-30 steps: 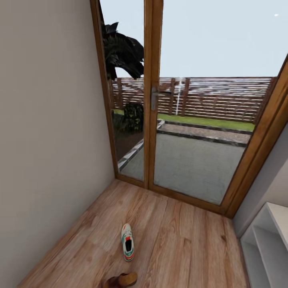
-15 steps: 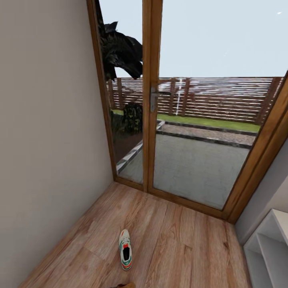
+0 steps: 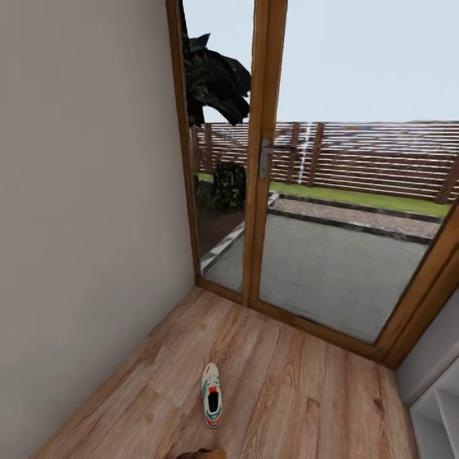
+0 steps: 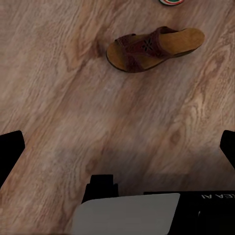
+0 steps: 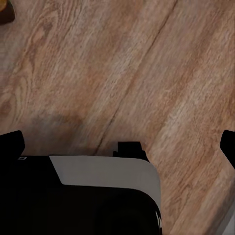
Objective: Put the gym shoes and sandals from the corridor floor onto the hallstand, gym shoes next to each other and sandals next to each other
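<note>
On corridor floor (image 3: 306, 382): one gym shoe (image 3: 212, 394), one sandal (image 4: 154, 47), both unlifted. Head view has swung left; hallstand (image 3: 440, 414) nearly offscreen. Both grippers spread, empty.

One white gym shoe (image 3: 212, 403) lies upright on the corridor floor (image 3: 306, 389); a reddish-brown sandal (image 4: 152, 47) lies just beside its heel.

A white gym shoe (image 3: 211, 403) with green stripes, a reddish-brown sandal (image 4: 154, 48) and light wood-grain corridor floor (image 3: 299, 389) were seen.
</note>
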You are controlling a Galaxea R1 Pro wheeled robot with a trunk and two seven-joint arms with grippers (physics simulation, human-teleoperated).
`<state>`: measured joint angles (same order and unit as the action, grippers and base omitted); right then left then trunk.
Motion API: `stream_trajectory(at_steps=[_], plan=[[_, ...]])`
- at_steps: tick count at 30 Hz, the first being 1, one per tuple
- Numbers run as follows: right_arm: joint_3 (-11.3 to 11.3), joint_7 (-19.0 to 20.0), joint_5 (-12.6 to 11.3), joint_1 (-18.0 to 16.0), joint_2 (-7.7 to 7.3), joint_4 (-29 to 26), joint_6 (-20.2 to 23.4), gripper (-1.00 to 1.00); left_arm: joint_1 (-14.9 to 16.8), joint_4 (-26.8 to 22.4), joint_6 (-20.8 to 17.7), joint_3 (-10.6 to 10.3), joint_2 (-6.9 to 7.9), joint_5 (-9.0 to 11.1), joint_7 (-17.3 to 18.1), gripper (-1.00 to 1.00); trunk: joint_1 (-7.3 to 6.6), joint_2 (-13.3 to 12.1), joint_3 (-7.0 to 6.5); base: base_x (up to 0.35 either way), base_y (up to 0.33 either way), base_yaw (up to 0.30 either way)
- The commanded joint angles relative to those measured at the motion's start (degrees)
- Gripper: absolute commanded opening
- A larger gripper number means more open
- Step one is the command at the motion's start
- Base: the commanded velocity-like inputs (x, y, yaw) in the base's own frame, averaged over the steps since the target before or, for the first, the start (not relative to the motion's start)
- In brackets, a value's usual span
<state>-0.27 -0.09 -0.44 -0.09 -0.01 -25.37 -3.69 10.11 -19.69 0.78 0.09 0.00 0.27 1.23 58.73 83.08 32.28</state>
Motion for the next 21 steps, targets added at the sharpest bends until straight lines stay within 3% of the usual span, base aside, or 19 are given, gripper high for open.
stream_trajectory(at_steps=[1,9,21], plan=[[0.0,0.0,0.0,0.0,0.0,0.0,0.0,1.0,0.0,0.0,0.0,0.0,0.0,0.0,0.0,1.0,0.0,0.0,0.02,0.0,-0.016,0.175],[0.0,0.0,0.0,0.0,0.0,0.0,0.0,1.0,0.0,0.0,0.0,0.0,0.0,0.0,0.0,1.0,0.0,0.0,0.07,0.0,-0.063,0.064],[0.0,0.0,0.0,0.0,0.0,0.0,0.0,1.0,0.0,0.0,0.0,0.0,0.0,0.0,0.0,1.0,0.0,0.0,0.08,0.0,-0.151,0.004]])
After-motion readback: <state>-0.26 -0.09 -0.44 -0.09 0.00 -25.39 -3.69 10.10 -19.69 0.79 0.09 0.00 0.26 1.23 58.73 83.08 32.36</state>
